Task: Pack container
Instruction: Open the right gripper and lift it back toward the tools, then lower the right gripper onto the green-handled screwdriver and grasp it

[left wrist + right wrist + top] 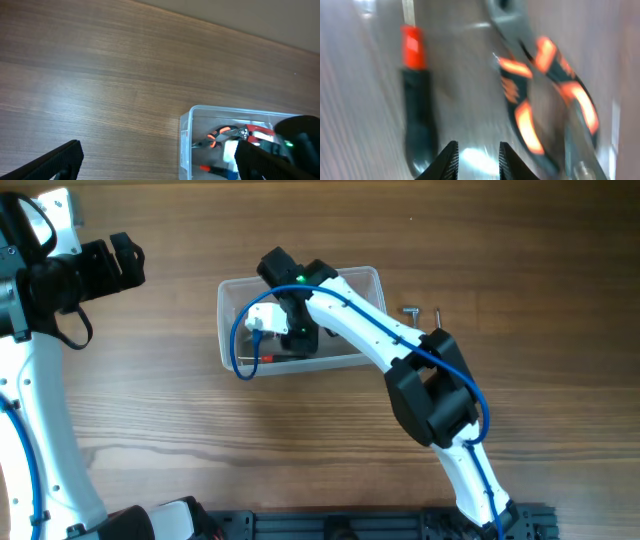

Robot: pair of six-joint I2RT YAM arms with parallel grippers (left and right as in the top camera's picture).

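Down inside the container [224, 320] at mid-table, the right gripper [476, 160] hovers narrowly parted and empty over the pliers [535, 100], far nearer than the wide-open, empty left gripper [128, 262] at far left.

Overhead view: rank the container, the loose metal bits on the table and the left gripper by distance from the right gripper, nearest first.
1. container: the right gripper is down inside it.
2. metal bits: lying just right of the container.
3. left gripper: far left.
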